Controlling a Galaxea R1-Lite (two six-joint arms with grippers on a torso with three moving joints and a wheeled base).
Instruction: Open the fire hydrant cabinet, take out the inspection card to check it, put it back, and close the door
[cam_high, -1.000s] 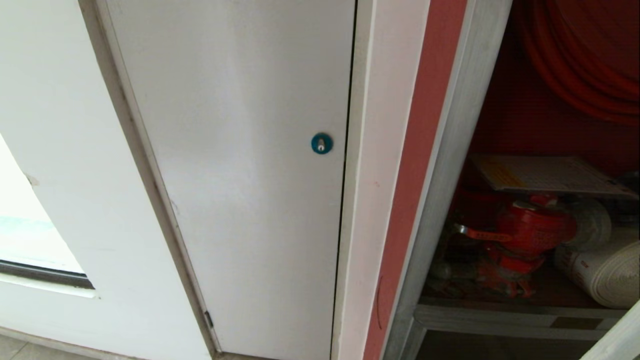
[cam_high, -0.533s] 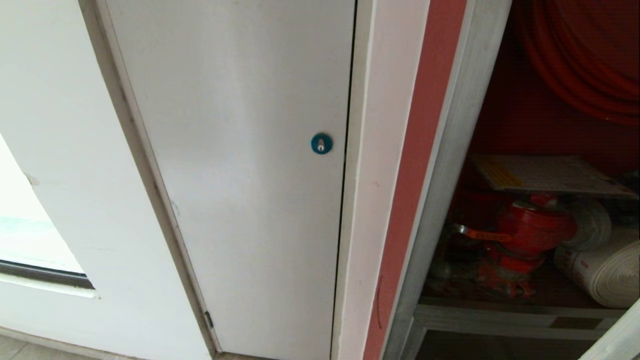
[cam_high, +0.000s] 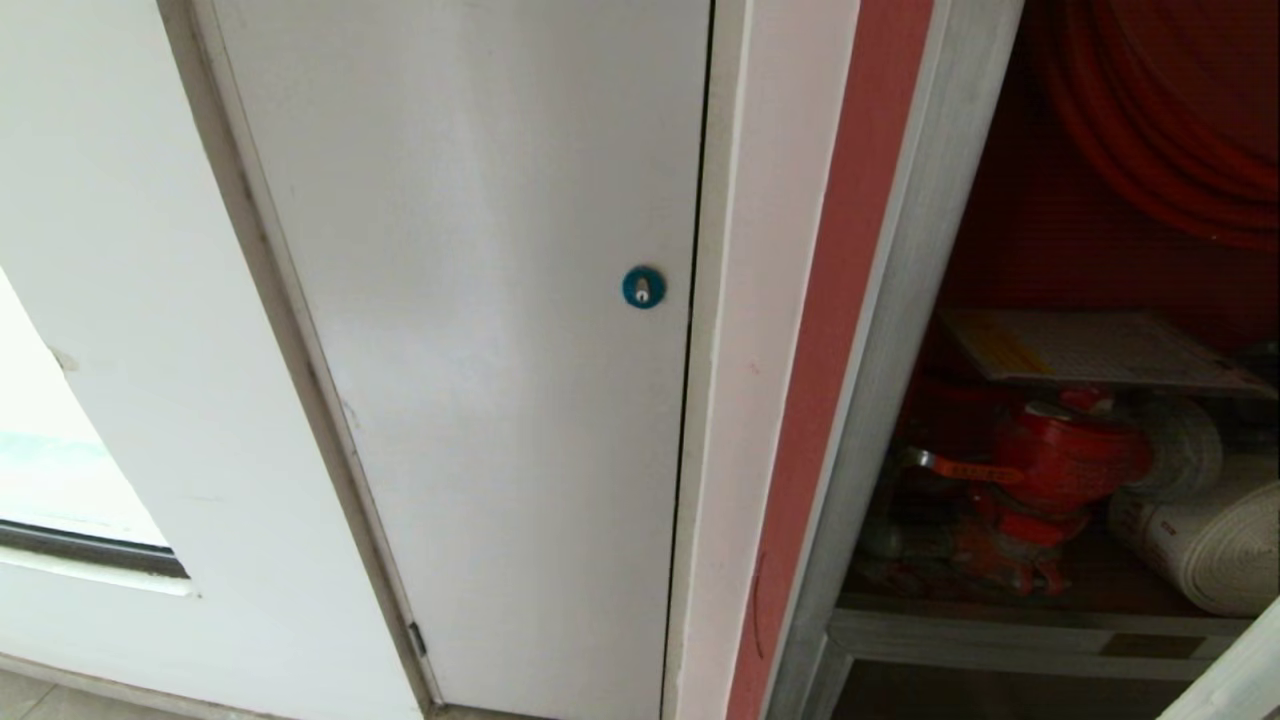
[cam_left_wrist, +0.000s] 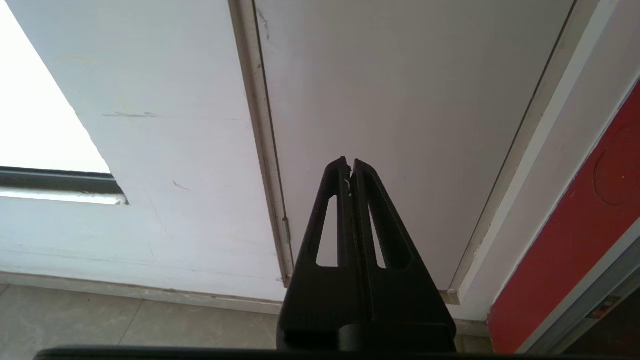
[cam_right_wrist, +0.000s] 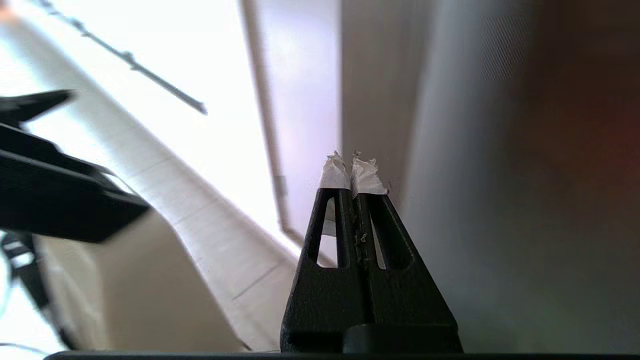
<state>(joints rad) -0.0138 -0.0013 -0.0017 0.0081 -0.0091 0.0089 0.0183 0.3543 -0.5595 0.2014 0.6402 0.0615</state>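
Cabinet interior at the head view's right: the fire hydrant cabinet (cam_high: 900, 330) stands open, its red hose coil (cam_high: 1160, 130) above, the inspection card (cam_high: 1090, 350) lying flat atop the red valve (cam_high: 1050, 460), and a white rolled hose (cam_high: 1200, 540) beside the valve. The plain white door (cam_high: 480, 350) with round blue lock (cam_high: 643, 287) fills the centre. Left end effector (cam_left_wrist: 349, 167), fingers pressed together and empty, faces that white door. Right end effector (cam_right_wrist: 352, 165), tape-tipped, likewise closed on nothing.
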